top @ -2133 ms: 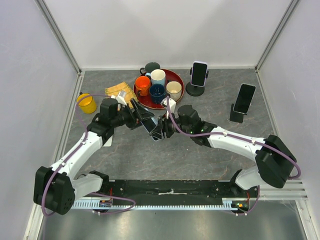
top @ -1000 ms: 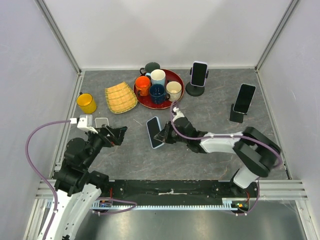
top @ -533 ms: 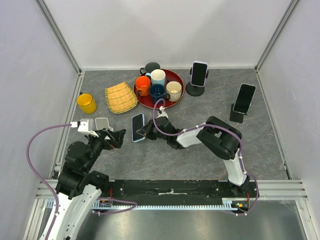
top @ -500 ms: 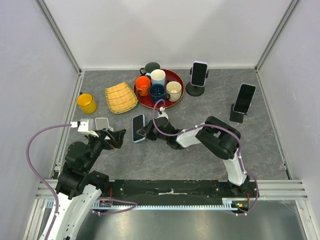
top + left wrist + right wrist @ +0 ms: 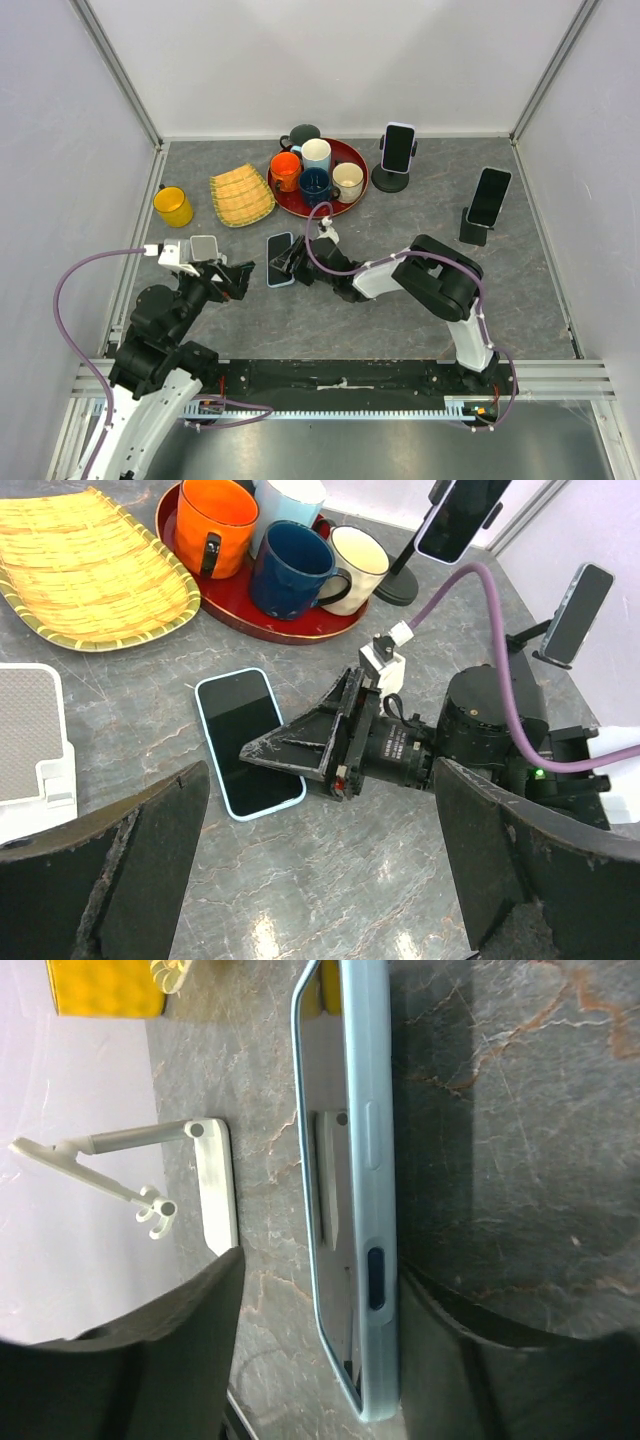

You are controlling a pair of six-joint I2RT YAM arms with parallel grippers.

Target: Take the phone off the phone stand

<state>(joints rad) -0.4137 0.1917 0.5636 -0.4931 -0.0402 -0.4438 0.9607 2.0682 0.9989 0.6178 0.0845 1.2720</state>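
A phone in a light blue case (image 5: 281, 259) lies flat, screen up, on the grey table. It also shows in the left wrist view (image 5: 248, 742) and edge-on in the right wrist view (image 5: 356, 1190). My right gripper (image 5: 294, 264) is open around the phone's near end, with one finger beside the case and a gap on the other side (image 5: 320, 1280). The empty white phone stand (image 5: 192, 249) sits to the phone's left (image 5: 215, 1185). My left gripper (image 5: 238, 278) is open and empty, just left of the phone (image 5: 330, 880).
A red tray (image 5: 352, 156) holds several mugs behind the phone. A bamboo dish (image 5: 241, 194) and a yellow mug (image 5: 173, 206) are at the back left. Two other phones stand on black stands (image 5: 398, 148) (image 5: 489, 197) at the back right.
My right gripper carried the phone leftward from the table's middle and it now lies flat near the white stand. My left arm pulled back earlier and has barely moved since.
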